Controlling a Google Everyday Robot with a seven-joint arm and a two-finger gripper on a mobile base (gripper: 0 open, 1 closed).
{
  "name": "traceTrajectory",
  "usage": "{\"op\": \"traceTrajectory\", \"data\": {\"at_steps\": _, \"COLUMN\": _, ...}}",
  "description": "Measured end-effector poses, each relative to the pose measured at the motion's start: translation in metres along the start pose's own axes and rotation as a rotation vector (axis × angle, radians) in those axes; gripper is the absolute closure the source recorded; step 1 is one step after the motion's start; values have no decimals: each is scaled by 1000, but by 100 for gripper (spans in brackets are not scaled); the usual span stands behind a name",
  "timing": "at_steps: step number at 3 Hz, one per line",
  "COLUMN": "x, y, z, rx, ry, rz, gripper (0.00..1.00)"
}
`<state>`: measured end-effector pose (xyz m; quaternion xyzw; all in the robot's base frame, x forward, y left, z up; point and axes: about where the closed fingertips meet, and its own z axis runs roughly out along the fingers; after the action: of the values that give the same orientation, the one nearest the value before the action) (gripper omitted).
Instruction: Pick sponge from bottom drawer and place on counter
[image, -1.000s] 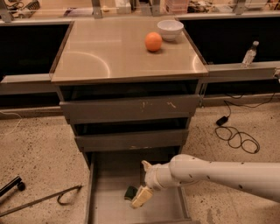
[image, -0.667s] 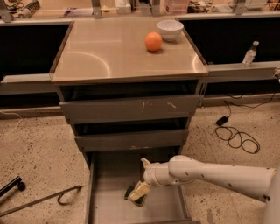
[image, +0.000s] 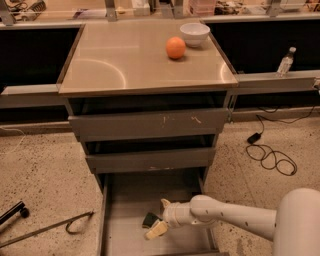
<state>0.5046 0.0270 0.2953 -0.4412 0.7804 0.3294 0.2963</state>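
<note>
One tool (image: 160, 217), fingers apart, straddles one sponge (image: 149, 219) in the bottom drawer (image: 129, 199). One orange (image: 175, 48) and one bowl (image: 194, 34) sit near the far-right corner of the bench (image: 120, 60).

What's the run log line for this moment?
stage: grasp | gripper: open, low inside bottom drawer, at sponge | sponge: on drawer floor | counter: orange, white bowl

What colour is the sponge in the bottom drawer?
The sponge is dark green in camera view; tool beside it.
</note>
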Motion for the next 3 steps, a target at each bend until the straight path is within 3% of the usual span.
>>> {"op": "traceTrajectory", "data": {"at_steps": 1, "x": 8, "y": 0, "z": 9, "rx": 9, "ry": 7, "rz": 6, "gripper": 0}}
{"op": "traceTrajectory", "data": {"at_steps": 3, "x": 39, "y": -44, "z": 63, "rx": 144, "ry": 49, "rz": 35, "gripper": 0}}
